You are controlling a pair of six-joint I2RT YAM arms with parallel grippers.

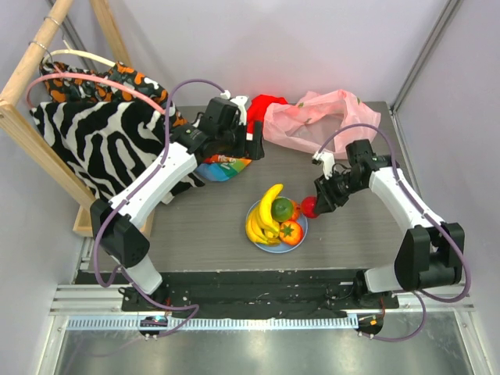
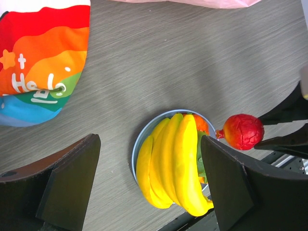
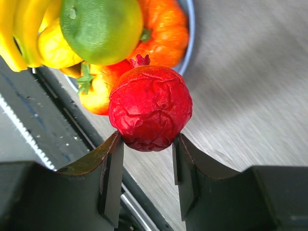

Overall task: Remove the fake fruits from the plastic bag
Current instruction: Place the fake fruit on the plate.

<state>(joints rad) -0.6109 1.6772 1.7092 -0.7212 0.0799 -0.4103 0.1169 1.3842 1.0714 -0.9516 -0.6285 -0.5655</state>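
Your right tool [image 3: 147, 142] pinches red fruit [image 3: 150, 108], plate [image 3: 190, 29] rim just ahead: likely held there to drop beside other fruits [image 3: 101, 29]. Left tool [image 2: 149, 144] spread, empty. Bag [image 1: 312, 117] behind right tool, looks slack.

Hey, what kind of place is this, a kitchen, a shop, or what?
Probably a robot test cell in a lab: two arms bolted to a metal rail at a grey table, plain panels walling it in, plastic fruits on a blue plate, a toy pomegranate in the right gripper.
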